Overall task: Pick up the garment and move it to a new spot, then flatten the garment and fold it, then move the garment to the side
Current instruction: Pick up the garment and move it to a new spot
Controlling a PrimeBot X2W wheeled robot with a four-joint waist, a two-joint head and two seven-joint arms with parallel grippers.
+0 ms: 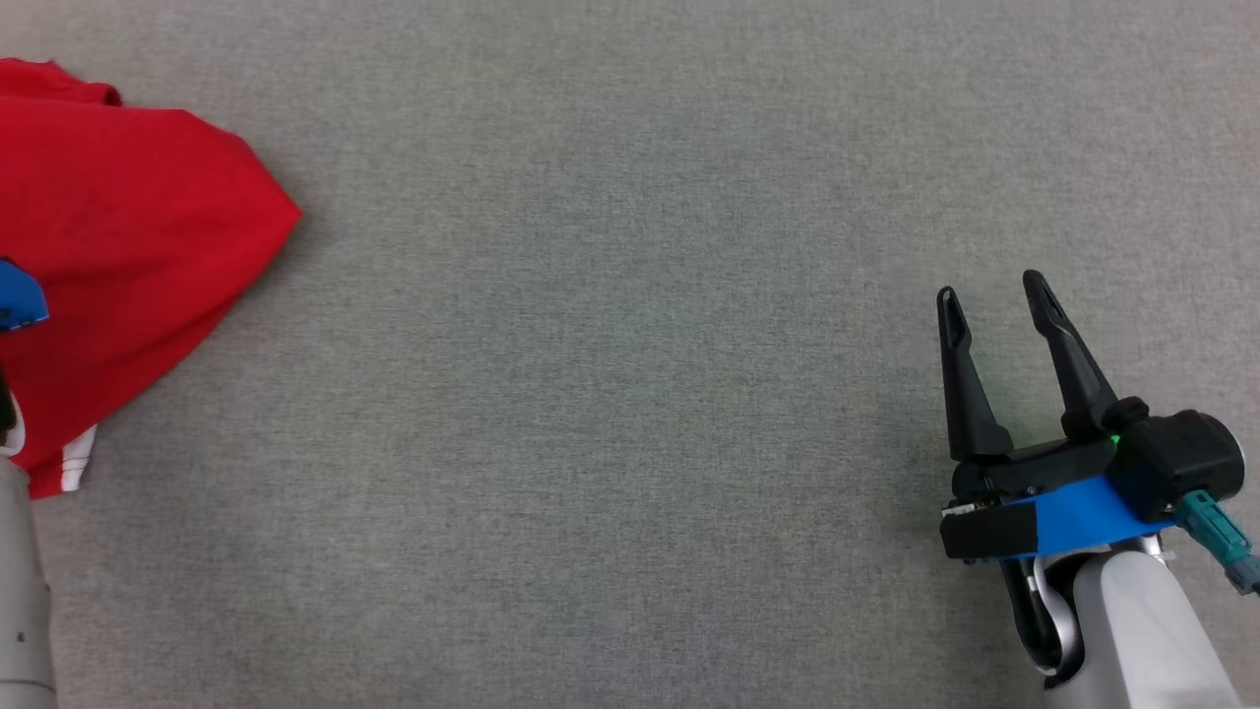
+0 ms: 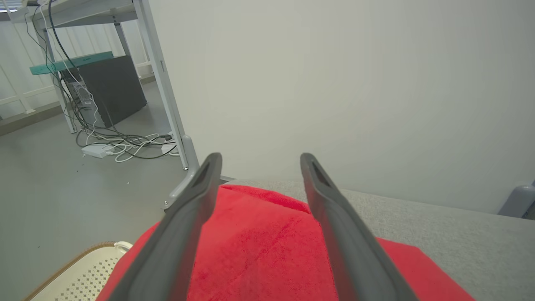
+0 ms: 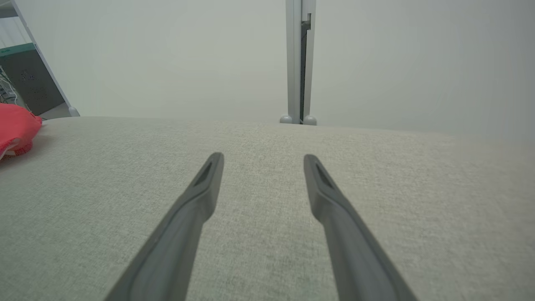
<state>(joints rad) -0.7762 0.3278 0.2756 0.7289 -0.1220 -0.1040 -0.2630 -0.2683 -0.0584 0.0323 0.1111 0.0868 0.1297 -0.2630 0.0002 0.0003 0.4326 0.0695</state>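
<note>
The garment is red with a white-striped hem and lies bunched at the left edge of the grey table. In the left wrist view the garment lies under my left gripper, whose jaws stand open above the cloth with nothing between them. My right gripper hovers open over bare table at the lower right of the head view, far from the cloth. The right wrist view has the right gripper open over the grey surface, with the garment at that view's far left.
A pale perforated tray or basket sits below the table's left end. Beyond it are a metal desk leg, cables and a dark computer case on the floor. A grey post stands behind the table's far edge.
</note>
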